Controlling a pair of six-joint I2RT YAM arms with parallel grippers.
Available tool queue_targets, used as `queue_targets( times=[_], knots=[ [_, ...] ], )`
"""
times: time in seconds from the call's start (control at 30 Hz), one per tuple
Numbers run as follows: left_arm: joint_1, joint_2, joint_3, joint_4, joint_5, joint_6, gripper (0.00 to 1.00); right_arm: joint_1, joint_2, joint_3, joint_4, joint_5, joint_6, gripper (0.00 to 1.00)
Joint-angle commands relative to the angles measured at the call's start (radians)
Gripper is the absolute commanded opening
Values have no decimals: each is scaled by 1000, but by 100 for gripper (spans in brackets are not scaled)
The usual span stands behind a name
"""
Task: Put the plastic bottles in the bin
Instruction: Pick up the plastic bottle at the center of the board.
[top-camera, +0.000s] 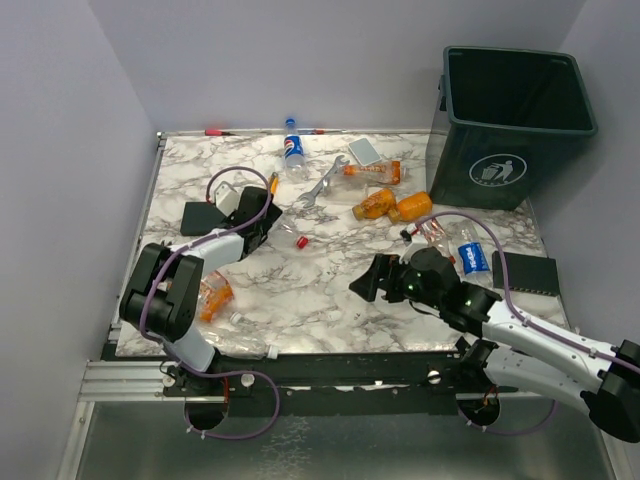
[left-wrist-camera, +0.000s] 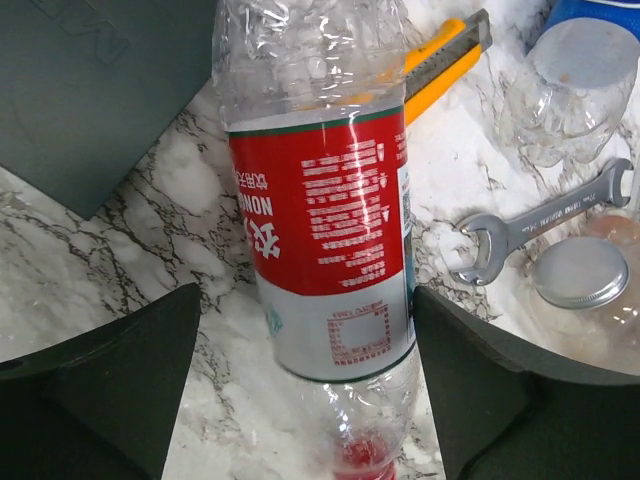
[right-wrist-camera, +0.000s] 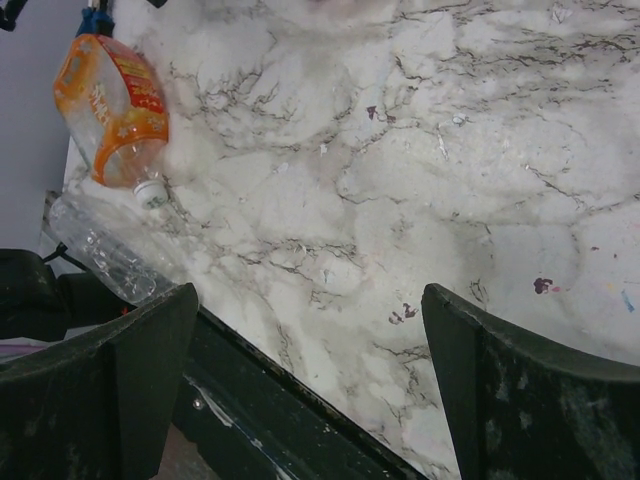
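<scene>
A clear plastic bottle with a red and white label (left-wrist-camera: 325, 230) lies on the marble between the fingers of my left gripper (left-wrist-camera: 305, 300), its red cap nearest the camera. The jaws are open: the right finger (left-wrist-camera: 480, 380) is almost against the bottle, the left one stands apart from it. From above, the left gripper (top-camera: 265, 207) is at the table's left. My right gripper (top-camera: 364, 281) (right-wrist-camera: 310, 295) hangs open and empty over bare marble near the front edge. Other bottles lie scattered: blue-labelled (top-camera: 293, 150), orange (top-camera: 375, 203) (right-wrist-camera: 115, 110). The dark green bin (top-camera: 515, 120) stands at the far right.
A silver wrench (top-camera: 320, 185) (left-wrist-camera: 540, 225) and a yellow-handled tool (left-wrist-camera: 440, 70) lie just beyond the left gripper. A dark flat box (top-camera: 203, 218) sits to its left, another (top-camera: 525, 272) at the right edge. A crushed clear bottle (right-wrist-camera: 100, 250) lies along the front edge.
</scene>
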Motion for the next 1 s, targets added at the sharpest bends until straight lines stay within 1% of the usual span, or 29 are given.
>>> queue_targets(
  times=[0.0,0.17,0.23,0.27,0.33,0.4,0.47,0.5,0.57,0.67,0.77,0.87,0.97],
  knots=[
    [7,56,14,53,65,45,84,5,5,48,-24,4,-7,96],
    [11,98,8,109,86,65,77,6,0,51,-44,3,-7,96],
    [12,107,7,122,96,71,68,5,-5,53,-57,5,-6,96],
    [12,104,1,132,100,74,60,5,-10,54,-65,6,-5,96],
    [14,80,-16,148,106,72,49,5,-24,54,-78,13,-4,96],
    [14,33,-30,154,111,71,41,5,-35,54,-81,15,-6,96],
    [13,-34,-46,156,120,72,36,5,-43,55,-72,0,-19,96],
    [12,-75,-59,155,127,70,35,6,-45,55,-60,-3,-27,96],
    [12,-172,-89,154,152,46,33,6,-48,51,-25,-61,-43,96],
    [1,-339,-151,154,200,-22,33,7,-34,46,58,-122,-53,96],
    [-62,-521,-230,153,180,-100,33,23,7,47,187,-157,-37,96],
    [-163,-695,-314,153,85,-167,34,93,70,76,322,-122,-32,97],
    [-255,-808,-369,147,14,-218,35,187,134,122,429,-1,-58,97]
  ],
)
